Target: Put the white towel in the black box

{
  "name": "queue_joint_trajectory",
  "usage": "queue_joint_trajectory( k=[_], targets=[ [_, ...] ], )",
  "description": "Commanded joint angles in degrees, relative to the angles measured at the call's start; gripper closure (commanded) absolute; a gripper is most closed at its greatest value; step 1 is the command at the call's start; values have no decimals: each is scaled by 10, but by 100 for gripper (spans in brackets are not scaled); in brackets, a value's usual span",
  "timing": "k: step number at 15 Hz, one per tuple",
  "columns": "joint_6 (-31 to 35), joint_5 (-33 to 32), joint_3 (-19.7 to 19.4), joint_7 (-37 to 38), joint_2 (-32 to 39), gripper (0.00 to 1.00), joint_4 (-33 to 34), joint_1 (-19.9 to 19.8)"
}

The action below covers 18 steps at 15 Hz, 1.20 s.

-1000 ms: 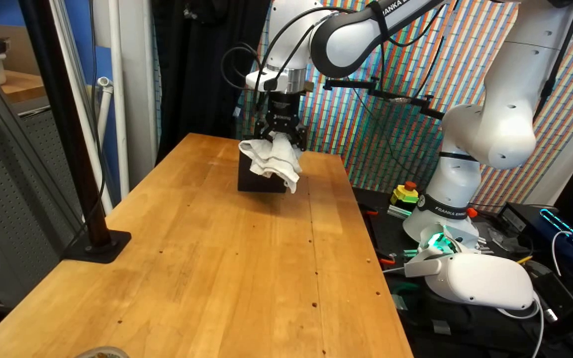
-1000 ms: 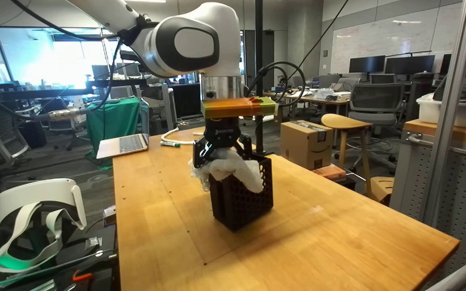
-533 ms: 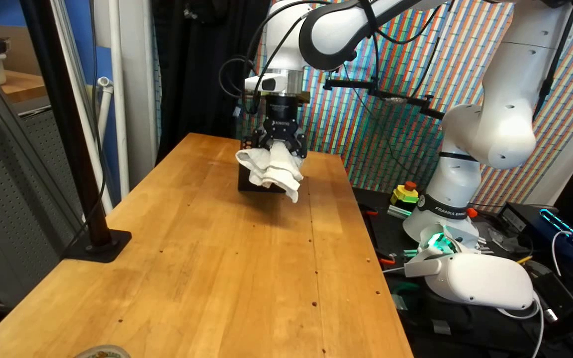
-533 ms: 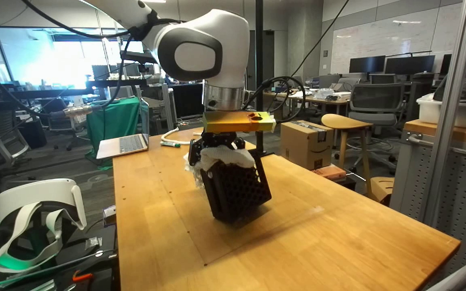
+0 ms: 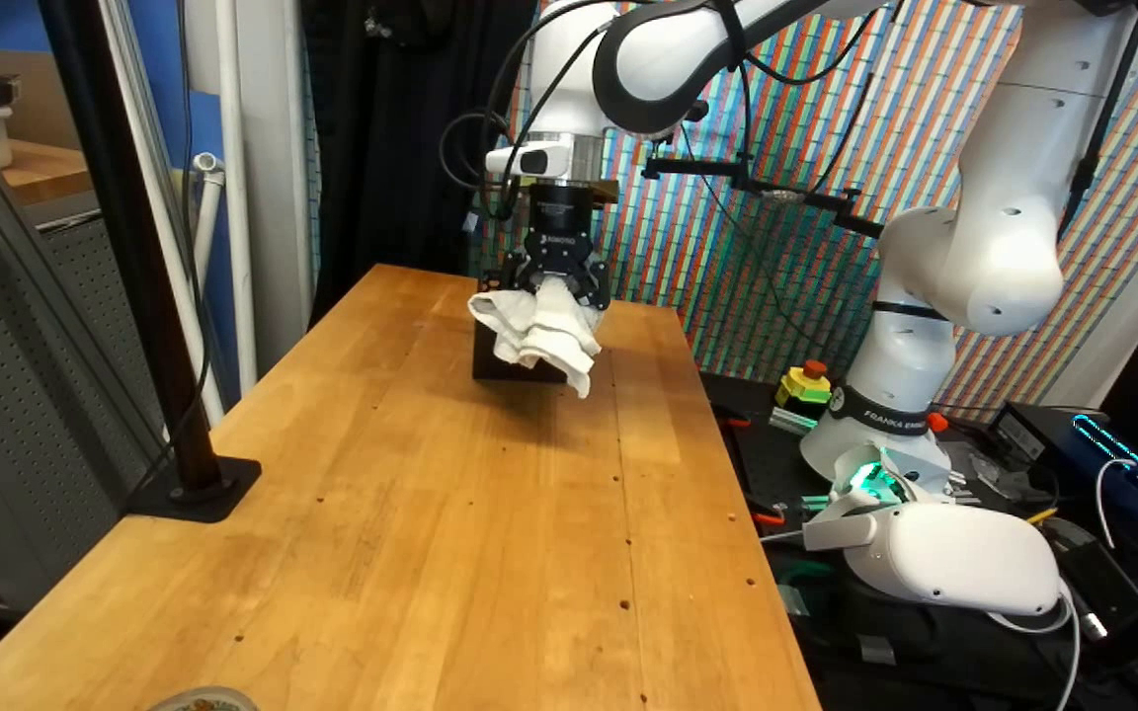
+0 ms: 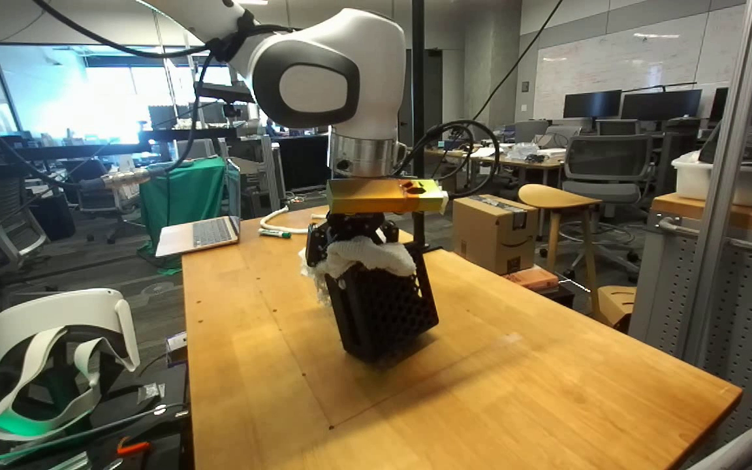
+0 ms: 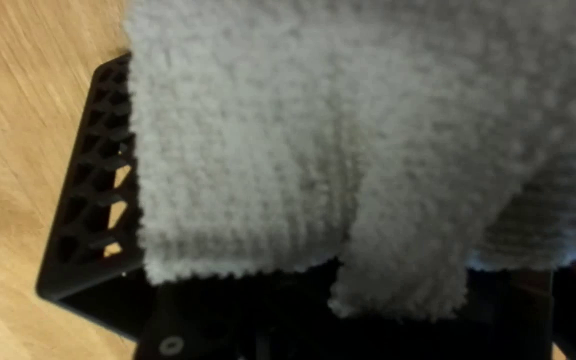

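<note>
towel, nubbly and creased, drapes over the honeycombed black box.

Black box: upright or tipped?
Tilted, not fallen: in an exterior view the black box leans, its side edges slanting, with the white towel draped over its top.

Gripper clamped on white towel — folds hang, hiding part of black box; wooden table below

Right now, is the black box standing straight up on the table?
No: in an exterior view the black box leans, its side edges slanting, with the white towel draped over its top.
</note>
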Motion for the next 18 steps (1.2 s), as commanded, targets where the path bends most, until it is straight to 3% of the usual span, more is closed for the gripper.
queue_joint_trajectory(
  k=[1,3,4,12,18],
  targets=[
    [42,-27,9,30,-44,62,-43,-2],
    [56,-43,13,54,-67,64,-60,1],
    [60,-52,14,69,-78,59,-67,2],
    [54,-132,20,195,-212,1,-134,12],
    [55,-160,16,229,-249,0,-119,23]
  ],
)
